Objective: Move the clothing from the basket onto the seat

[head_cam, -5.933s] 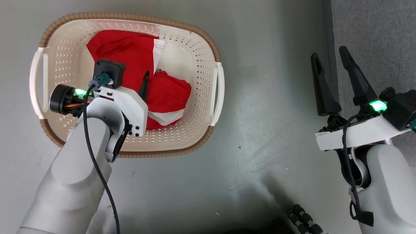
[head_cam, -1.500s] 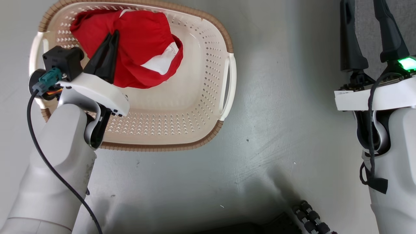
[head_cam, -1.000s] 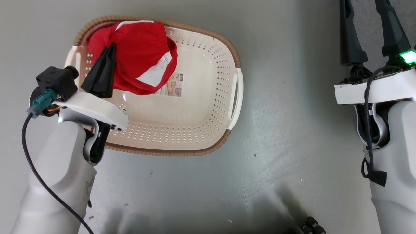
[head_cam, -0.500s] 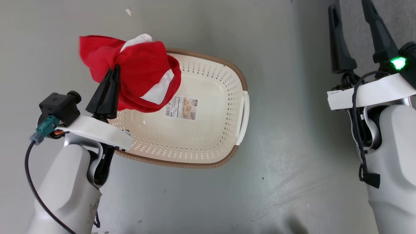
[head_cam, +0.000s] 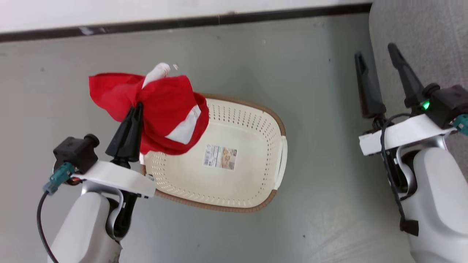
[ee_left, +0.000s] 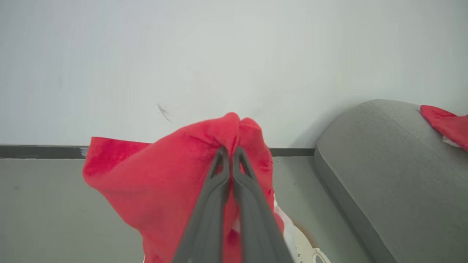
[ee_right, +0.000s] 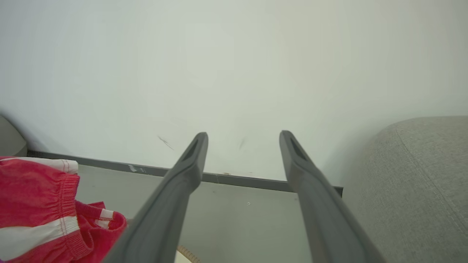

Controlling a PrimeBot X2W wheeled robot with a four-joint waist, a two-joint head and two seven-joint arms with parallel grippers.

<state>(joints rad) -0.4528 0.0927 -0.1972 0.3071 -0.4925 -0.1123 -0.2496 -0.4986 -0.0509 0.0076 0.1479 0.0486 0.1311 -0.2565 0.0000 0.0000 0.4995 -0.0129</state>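
Had clothing [head_cam: 164,109] up over the left end of the basket [head_cam: 256,190], seat [head_cam: 420,36] off right, wall [head_cam: 146,11] behind both.

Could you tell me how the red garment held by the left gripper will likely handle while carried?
Probably floppy: the red garment bunches and droops around the shut left gripper. Likely light: one pinched fold holds the whole bundle up. Its hanging folds may swing or brush the basket.

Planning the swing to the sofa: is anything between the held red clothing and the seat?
Only the open right gripper, raised beside the edge of the seat. Otherwise the rest of the basket, low down, and then bare floor lie between the clothing, pinched in the left gripper, and it.
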